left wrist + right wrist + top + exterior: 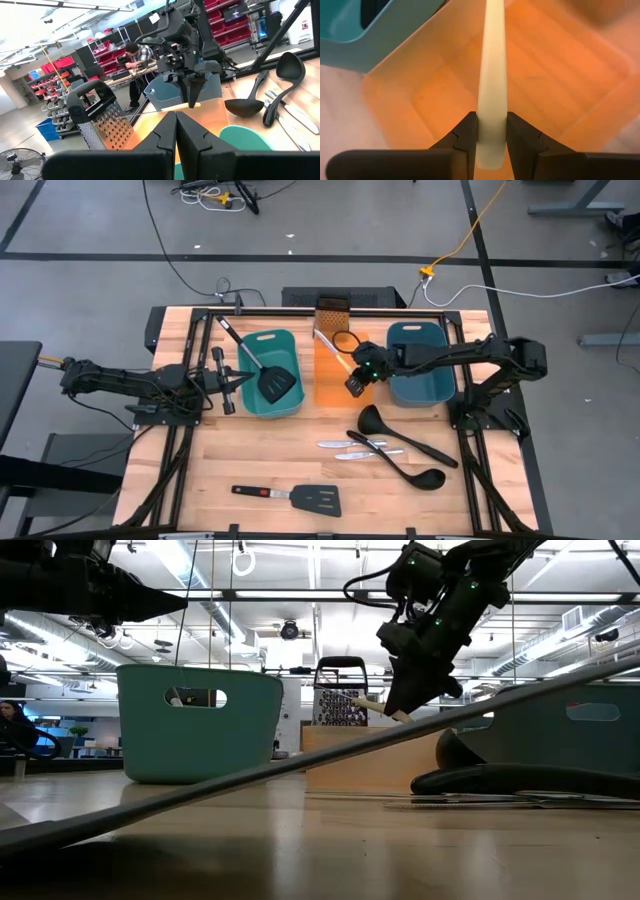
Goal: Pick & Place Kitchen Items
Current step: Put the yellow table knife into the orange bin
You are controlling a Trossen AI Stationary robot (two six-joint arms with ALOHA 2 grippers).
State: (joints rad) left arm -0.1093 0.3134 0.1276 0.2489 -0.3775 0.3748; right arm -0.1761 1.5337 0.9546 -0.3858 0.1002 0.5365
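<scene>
Two teal tubs (272,373) flank one orange tray (330,380) on the table. Over that tray hangs the right gripper (357,383), clenched on the pale yellow handle of the small knife (491,85), a smooth cream rod angled down into the tray. One slotted spatula (262,363) rests in the left tub, another (296,498) lies near the table's front edge. Two black ladles (405,440) lie beside two silver table knives (362,448). Left gripper (236,383) sits pinched together beside the left tub, grasping nothing.

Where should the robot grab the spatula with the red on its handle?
Grab the spatula by its thin handle, near the red mark, coming straight down from above. It lies flat and alone near the table's front edge, so fingers can close across the handle; the wide slotted blade is likely too broad.
</scene>
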